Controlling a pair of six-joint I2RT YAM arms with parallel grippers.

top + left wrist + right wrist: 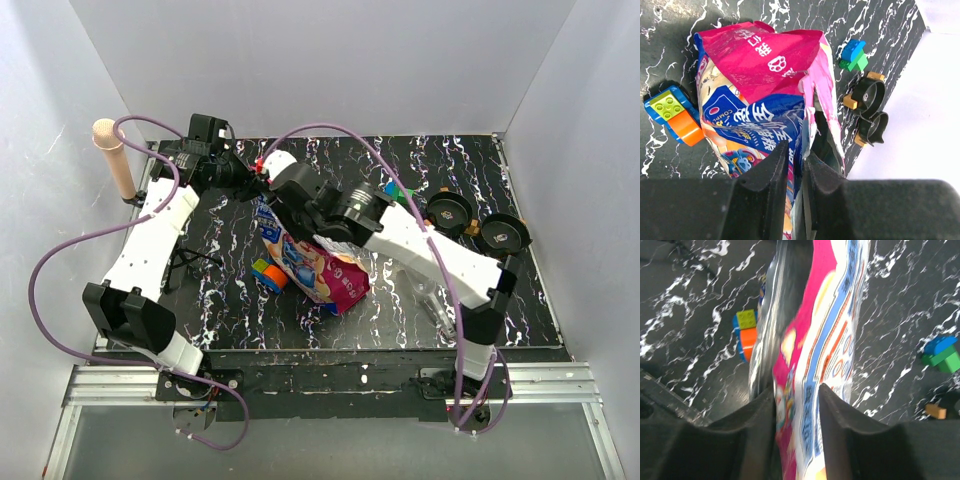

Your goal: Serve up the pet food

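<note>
Evidently the step in hand is opening the pet food bag (305, 262), which sits at the middle of the table (230, 290), well apart from the two black bowls (450, 211) at the right. The next move, I judge, calls for both arms to draw its top edges apart without tipping it. Only the wrist views show the fingers: the left gripper (796, 150) is pinched narrow on the bag's edge beside a dark gap, and the right gripper (796, 387) stands partly parted astride the pink wall, whether pressing it I cannot tell, while the top view hides both behind the arms.
</note>
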